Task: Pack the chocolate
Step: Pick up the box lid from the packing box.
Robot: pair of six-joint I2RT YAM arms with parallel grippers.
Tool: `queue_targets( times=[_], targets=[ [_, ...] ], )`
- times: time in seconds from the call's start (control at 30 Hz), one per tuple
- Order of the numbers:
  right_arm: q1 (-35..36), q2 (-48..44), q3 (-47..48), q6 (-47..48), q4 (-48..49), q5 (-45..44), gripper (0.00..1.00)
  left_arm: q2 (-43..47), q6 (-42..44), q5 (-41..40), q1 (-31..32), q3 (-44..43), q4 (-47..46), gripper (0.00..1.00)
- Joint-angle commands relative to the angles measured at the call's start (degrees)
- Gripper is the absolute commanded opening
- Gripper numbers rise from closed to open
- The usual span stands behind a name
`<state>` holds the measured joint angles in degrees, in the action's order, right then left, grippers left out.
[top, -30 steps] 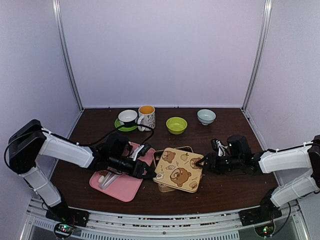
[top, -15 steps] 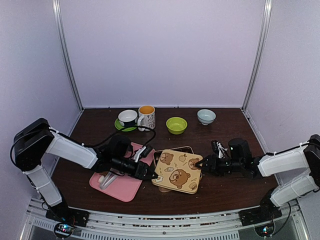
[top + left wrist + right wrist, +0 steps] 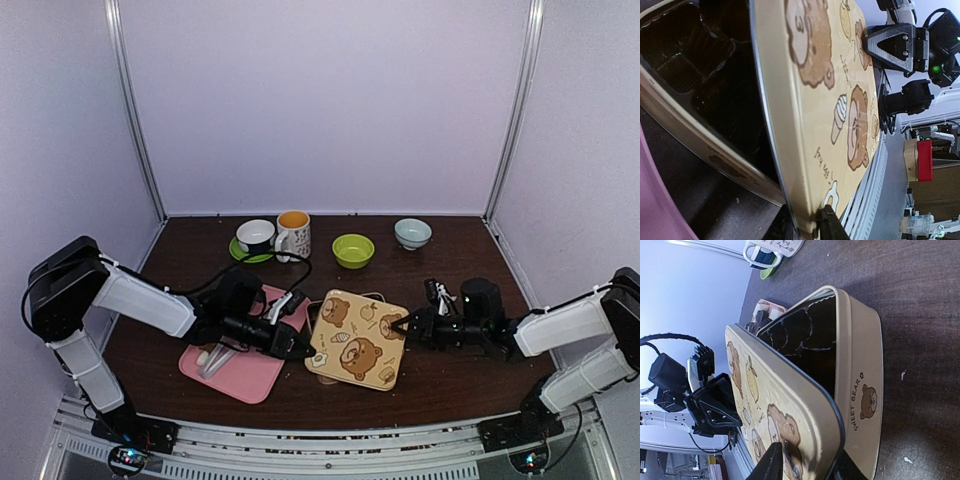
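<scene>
A square gold lid with cartoon bears (image 3: 358,339) hangs tilted over the gold tin base (image 3: 860,365), held from both sides. My left gripper (image 3: 303,350) is shut on the lid's near-left corner; in the left wrist view its fingertips (image 3: 832,227) pinch the rim. My right gripper (image 3: 402,327) is part open around the lid's right edge, with one finger above (image 3: 771,465) and one below. The tin base (image 3: 700,145) is dark inside, with fluted paper cups (image 3: 800,335). I cannot make out the chocolate in that shadow.
A pink tray (image 3: 250,375) with tongs (image 3: 212,360) lies under my left arm. Along the back stand a white cup on a green saucer (image 3: 255,235), a mug (image 3: 293,232), a green bowl (image 3: 353,250) and a pale bowl (image 3: 412,233).
The lid has barely shifted, and is still tilted over the tin. Both arms have barely moved.
</scene>
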<state>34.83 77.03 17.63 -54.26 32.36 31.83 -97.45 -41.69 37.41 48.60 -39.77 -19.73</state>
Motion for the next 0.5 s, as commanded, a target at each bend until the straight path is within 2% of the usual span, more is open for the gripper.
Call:
queue_targets(
  times=[0.0,0.1,0.47],
  targets=[
    [-0.3,-1.1,-0.6,0.1,6.4,3.4,0.31,1.8,0.0,-0.5,0.4,-0.5,-2.2,0.20],
    [-0.3,-1.3,-1.3,-1.1,9.3,4.0,0.27,2.5,0.2,-0.7,0.5,-0.6,-1.8,0.20],
    [0.2,-4.0,-1.1,-0.5,12.6,9.8,0.29,4.1,0.2,-0.3,0.5,-1.4,-0.9,0.19]
  ],
)
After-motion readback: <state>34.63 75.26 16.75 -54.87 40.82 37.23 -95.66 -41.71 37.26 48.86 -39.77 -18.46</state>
